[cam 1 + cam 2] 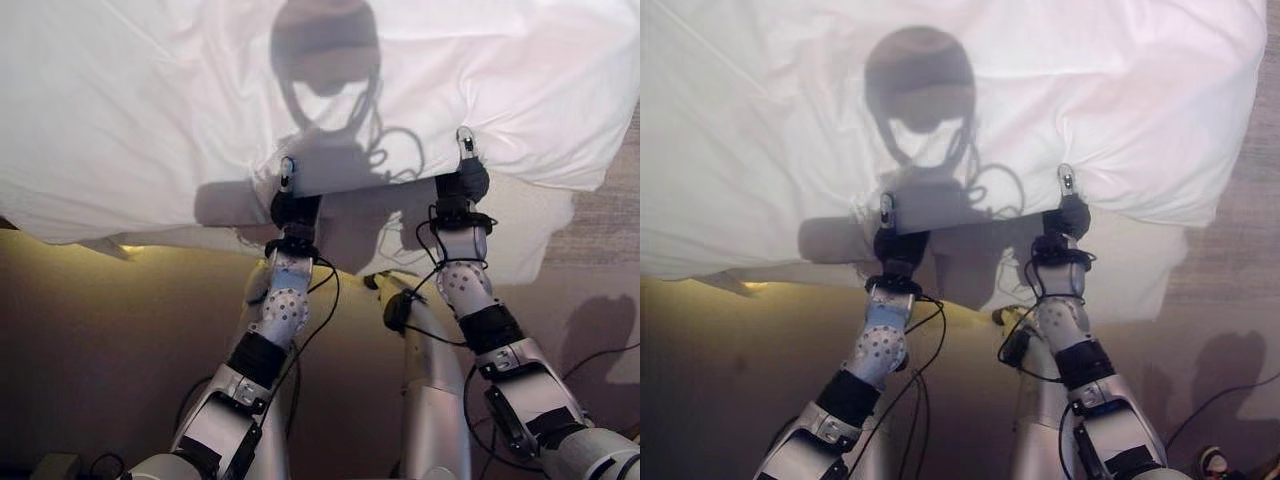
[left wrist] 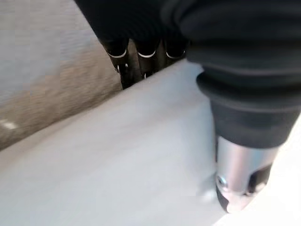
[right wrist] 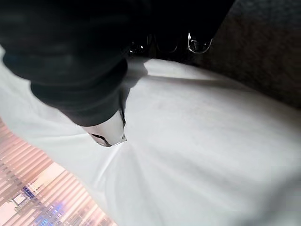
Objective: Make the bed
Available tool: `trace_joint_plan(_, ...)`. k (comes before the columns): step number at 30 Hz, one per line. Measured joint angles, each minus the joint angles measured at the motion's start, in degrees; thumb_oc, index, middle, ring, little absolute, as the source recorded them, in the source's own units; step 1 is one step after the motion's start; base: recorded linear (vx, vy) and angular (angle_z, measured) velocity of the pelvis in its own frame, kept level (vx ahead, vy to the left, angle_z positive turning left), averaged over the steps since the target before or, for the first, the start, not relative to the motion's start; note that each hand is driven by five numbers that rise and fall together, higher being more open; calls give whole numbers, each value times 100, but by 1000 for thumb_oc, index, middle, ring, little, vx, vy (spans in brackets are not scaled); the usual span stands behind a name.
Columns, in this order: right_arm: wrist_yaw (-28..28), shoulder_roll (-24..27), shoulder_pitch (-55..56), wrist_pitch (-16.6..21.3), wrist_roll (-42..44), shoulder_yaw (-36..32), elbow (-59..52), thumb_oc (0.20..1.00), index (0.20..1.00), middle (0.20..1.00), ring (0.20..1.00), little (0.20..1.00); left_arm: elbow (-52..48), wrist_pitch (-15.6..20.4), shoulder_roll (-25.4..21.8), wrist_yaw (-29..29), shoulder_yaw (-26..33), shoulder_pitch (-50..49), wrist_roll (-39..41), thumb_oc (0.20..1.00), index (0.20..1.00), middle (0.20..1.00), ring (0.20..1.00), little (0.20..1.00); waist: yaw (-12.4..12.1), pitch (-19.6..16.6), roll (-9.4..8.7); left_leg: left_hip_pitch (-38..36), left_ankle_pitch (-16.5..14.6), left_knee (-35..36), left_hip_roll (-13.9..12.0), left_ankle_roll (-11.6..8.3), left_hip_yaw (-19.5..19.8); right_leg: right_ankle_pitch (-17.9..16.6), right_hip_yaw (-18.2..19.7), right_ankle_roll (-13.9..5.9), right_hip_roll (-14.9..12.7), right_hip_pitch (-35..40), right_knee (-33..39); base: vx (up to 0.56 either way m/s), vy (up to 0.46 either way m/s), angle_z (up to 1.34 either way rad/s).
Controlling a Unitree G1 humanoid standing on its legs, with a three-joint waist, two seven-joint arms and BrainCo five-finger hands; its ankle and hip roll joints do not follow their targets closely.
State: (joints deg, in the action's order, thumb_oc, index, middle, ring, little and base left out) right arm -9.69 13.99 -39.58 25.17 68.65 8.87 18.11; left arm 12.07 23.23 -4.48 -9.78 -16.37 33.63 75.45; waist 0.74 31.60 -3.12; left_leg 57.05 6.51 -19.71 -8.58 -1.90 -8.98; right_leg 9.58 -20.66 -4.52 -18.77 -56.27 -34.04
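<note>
Item: white rumpled cotton duvet [image 1: 150, 110], near hem pinched by right hand [image 1: 467, 160]. Risk: thin pinch slipping under pull; uneven lift skewing hem.

White duvet [image 1: 150, 120] covers the upper part of the view, lower edge hanging over the bed side. Left hand [image 1: 290, 200] at that edge left of centre, thumb on top of the fabric, fingers tucked under it. Right hand [image 1: 463, 175] at the same edge to the right, thumb likewise on top, cloth puckered around it. Only the right hand pinching the edge. Tan carpet [image 1: 100, 340] below, striped rug [image 1: 610, 220] far right.
</note>
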Motion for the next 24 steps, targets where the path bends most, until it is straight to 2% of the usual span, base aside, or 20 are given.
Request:
trace_joint_plan(6,72,0,85,-89,-54,-19,-5,200,200,200,200,200,-5,7,-244,-65,229,-25,-178,1000,1000,1000,1000,1000,-2,0,1,2,0,-33,18,-2,-14,51,4,16,-45,-17,-71,1,38,3)
trace_joint_plan(11,131,0,90,-94,-57,-41,-12,200,200,200,200,200,-137,158,-371,-126,546,-96,-274,1000,1000,1000,1000,1000,-2,0,1,33,-2,-65,14,-2,-21,61,19,26,-50,-61,-85,0,0,0)
trace_joint_plan(15,167,12,132,-122,-163,-197,-6,200,200,200,200,200,-221,412,-501,-174,977,-236,-277,1000,1000,1000,1000,1000,-12,0,1,62,-4,-90,11,-2,-25,62,38,28,-53,-100,-106,1,8,0)
trace_joint_plan(24,159,13,131,-129,-172,-216,-8,200,200,200,200,200,-241,525,-601,-307,1091,-356,-485,1000,1000,1000,1000,1000,-14,0,1,63,-4,-102,12,-2,-25,63,44,30,-60,-104,-127,0,0,0)
